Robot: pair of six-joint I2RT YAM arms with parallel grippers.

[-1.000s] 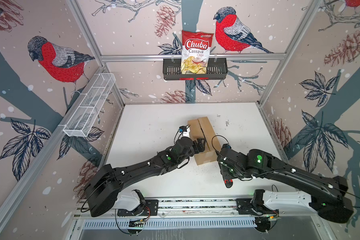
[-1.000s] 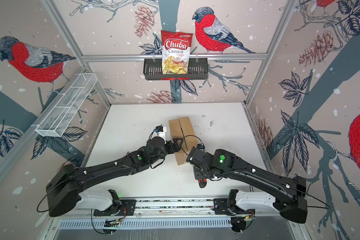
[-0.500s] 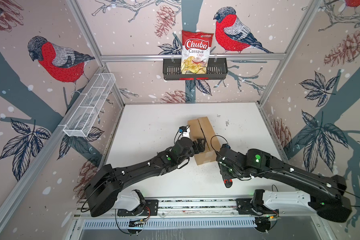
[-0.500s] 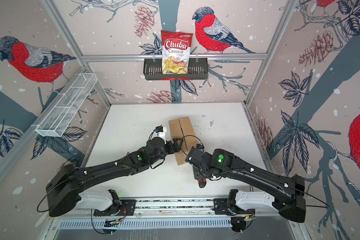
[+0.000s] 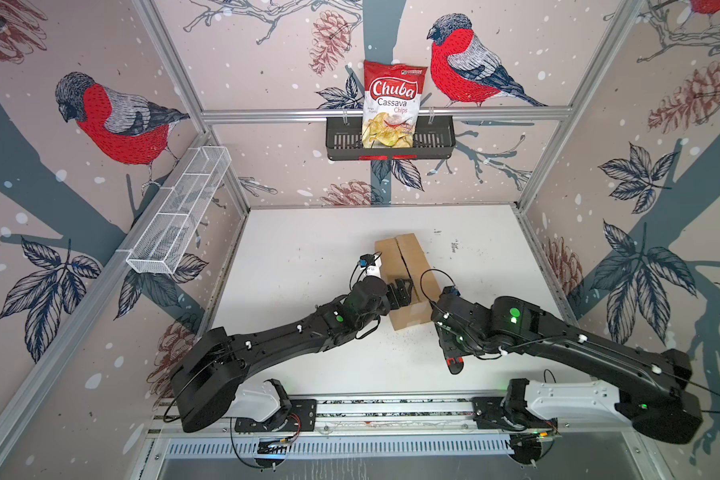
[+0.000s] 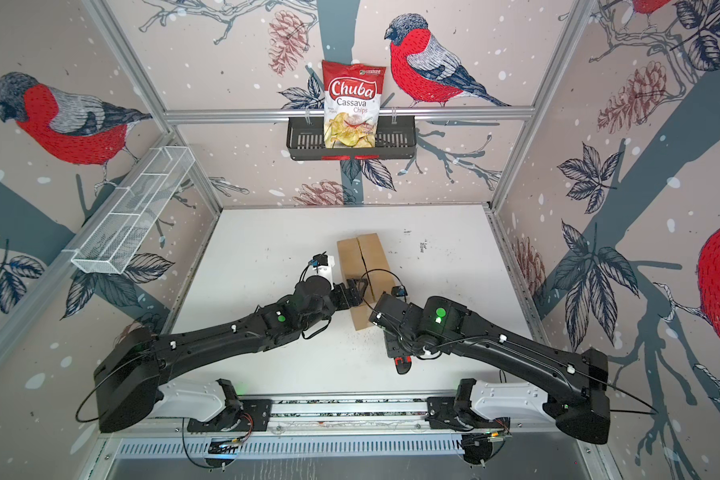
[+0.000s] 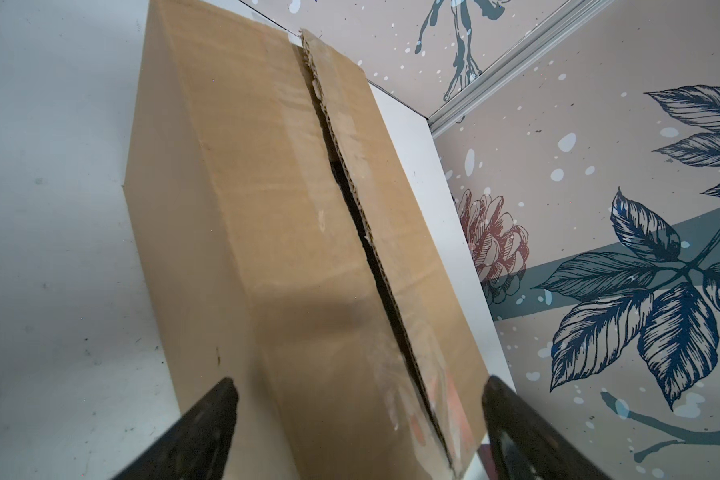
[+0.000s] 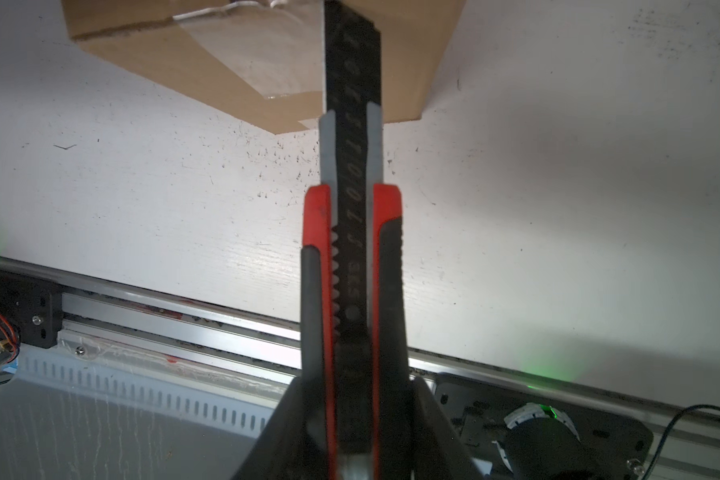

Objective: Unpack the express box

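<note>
At mid-table, on the scuffed, crumb-strewn tabletop [image 5: 308, 249], the express box [image 5: 412, 257] is laid with its centre seam [image 7: 362, 232] parted, and the left gripper [image 7: 358, 384] is spread wide over its near half. A flap edge [image 7: 337, 137] is best pinched at the gap and lifted, the utility knife [image 8: 352, 232] clamped in the right gripper [image 8: 356, 424] being kept clear. Three sides are closed by papered walls [image 5: 599, 208].

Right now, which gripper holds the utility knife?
The right gripper, shut on the red-and-black utility knife; the left gripper is open over the express box, holding nothing.
</note>
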